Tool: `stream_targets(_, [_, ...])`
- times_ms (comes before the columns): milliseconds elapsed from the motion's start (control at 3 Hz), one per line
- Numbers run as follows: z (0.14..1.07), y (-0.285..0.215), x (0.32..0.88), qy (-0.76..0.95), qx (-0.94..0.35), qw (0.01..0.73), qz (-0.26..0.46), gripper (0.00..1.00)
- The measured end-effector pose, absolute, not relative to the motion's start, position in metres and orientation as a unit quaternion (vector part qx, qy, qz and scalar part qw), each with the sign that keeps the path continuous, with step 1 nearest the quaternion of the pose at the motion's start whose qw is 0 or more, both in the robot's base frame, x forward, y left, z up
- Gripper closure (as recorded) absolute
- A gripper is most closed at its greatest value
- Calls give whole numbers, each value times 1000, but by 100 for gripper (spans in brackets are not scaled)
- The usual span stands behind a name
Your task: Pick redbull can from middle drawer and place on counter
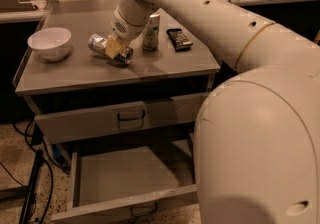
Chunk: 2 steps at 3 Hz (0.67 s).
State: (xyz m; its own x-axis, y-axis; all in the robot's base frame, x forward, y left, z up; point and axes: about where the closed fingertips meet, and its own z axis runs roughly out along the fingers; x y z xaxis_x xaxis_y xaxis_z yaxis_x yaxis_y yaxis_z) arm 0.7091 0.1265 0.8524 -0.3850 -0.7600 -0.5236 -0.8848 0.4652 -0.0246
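End effector (115, 49) clasps slim silvery redbull can (98, 44) sideways over counter (165, 64).

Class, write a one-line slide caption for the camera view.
Gripper clamps the redbull can, turned sideways, over the counter; the middle drawer below stands open.

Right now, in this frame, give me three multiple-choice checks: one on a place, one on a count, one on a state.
1. Where is the redbull can? A on the floor; B in the gripper, over the counter; C on a chair.
2. How many cans show? A one; B two; C four.
3. The middle drawer is: A pulled open; B shut; C taken out.
Answers: B, the gripper is closed around it above the counter top; B, it plus the upright green-marked can; A, its floor shows below the closed drawer front.
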Motion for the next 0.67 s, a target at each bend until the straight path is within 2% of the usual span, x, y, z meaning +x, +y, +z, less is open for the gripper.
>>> stream_targets(667, [832,144,703,817,-527,206,109,100])
